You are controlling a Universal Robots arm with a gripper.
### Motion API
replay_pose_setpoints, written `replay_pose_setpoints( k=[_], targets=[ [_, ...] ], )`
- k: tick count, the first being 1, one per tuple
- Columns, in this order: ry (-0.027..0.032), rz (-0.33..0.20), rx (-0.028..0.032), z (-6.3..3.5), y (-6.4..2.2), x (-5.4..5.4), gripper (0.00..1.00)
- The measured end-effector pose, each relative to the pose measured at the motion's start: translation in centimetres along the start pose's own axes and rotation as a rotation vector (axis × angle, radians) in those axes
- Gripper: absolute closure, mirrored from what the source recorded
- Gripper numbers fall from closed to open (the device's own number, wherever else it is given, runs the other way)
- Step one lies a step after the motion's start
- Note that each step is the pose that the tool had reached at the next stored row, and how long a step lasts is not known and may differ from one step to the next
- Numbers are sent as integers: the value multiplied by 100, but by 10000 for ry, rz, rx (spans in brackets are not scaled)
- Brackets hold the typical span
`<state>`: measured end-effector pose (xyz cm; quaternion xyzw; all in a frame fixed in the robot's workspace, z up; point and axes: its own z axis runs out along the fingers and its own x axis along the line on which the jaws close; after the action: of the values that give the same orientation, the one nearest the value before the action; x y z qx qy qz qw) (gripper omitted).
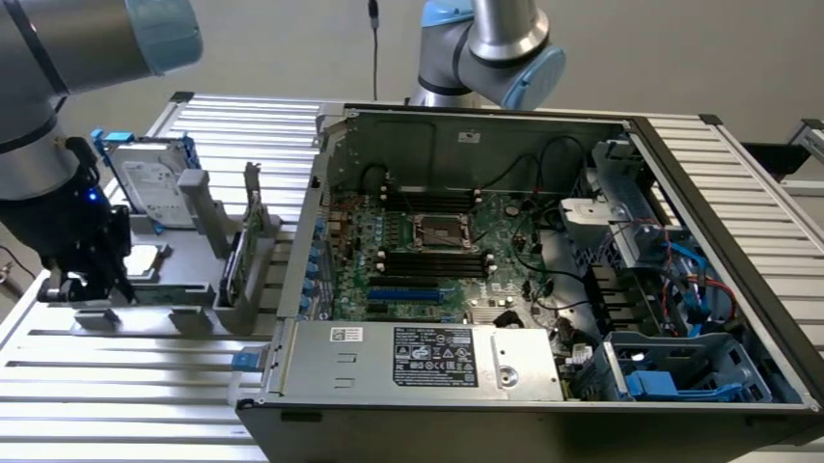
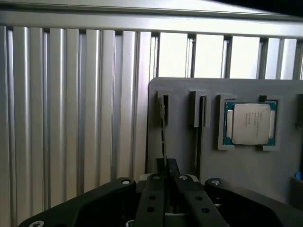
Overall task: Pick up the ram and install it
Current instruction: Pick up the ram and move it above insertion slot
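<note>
The slatted counter (image 1: 129,395) carries an open computer case (image 1: 489,116) toward its edge at the exterior view's right, and a grey holder (image 2: 246,165) by its edge at the exterior view's left. Over the holder, the hand (image 2: 165,170) looks clamped on the ram (image 2: 164,127), which hangs on edge above 1 of 2 narrow slots, the one farther from the processor (image 2: 250,123). The ram is probably light, stiff and fragile. It is best gripped by its bare edges, not its chips or contacts.
</note>
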<state>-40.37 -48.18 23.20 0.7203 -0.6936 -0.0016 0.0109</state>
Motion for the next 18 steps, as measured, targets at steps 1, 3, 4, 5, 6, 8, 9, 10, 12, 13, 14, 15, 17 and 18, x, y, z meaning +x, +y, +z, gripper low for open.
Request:
replay_pose_setpoints(
  k=[1,3,4,5,6,8,9,10,12,13,14,15,17,18],
  targets=[
    [0,0,0,-45,-1,1,86],
    [0,7,1,-135,-3,2,86],
    [-1,23,1,-179,-5,3,86],
    [0,47,0,-229,-6,4,86],
    [-1,71,-1,-274,-8,4,86],
    [-1,114,-2,-364,-15,6,86],
    [-2,137,-1,-409,-18,6,86],
    [-3,160,-1,-454,-21,6,86],
    [-3,211,-3,-547,-27,7,86],
    [-3,233,-2,-591,-29,6,86],
    [-2,254,-2,-634,-30,5,86],
    [0,275,-2,-675,-32,3,86],
    [5,299,1,-752,-40,-8,86],
    [7,301,2,-783,-56,-14,86]
  ],
)
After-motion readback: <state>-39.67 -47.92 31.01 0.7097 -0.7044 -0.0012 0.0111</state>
